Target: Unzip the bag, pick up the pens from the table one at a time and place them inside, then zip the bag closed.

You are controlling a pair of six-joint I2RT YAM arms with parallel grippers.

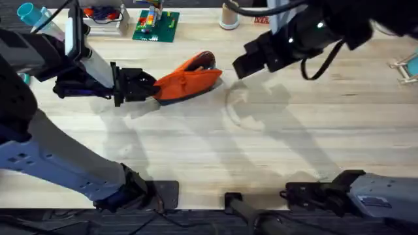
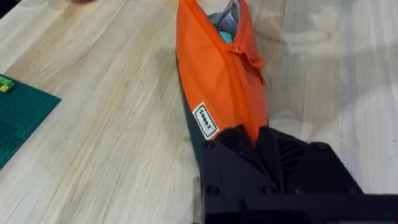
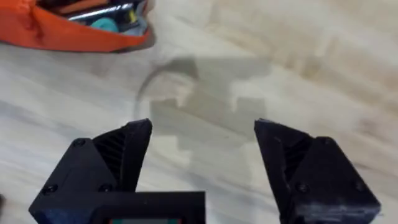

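Observation:
The orange bag [image 1: 189,79] lies on the table [image 1: 261,143], left of the middle. My left gripper [image 1: 151,88] is shut on its left end, the black fingers [image 2: 236,155] pinching the fabric beside the label. The zipper pull [image 2: 252,61] sits partway along the top, and the bag [image 2: 217,81] gapes at its far end. In the right wrist view the bag's mouth [image 3: 74,31] shows an orange pen [image 3: 81,6], a dark silvery stick [image 3: 102,12] and something teal inside. My right gripper [image 1: 245,62] hangs open above the table just right of the bag, its jaws [image 3: 202,149] empty.
A green baseplate with coloured bricks [image 1: 157,26] and a white cup [image 1: 228,16] stand at the back edge. A teal object [image 1: 29,13] sits at the far left, and a pale item [image 1: 408,65] at the right edge. A green mat [image 2: 18,118] lies near the bag.

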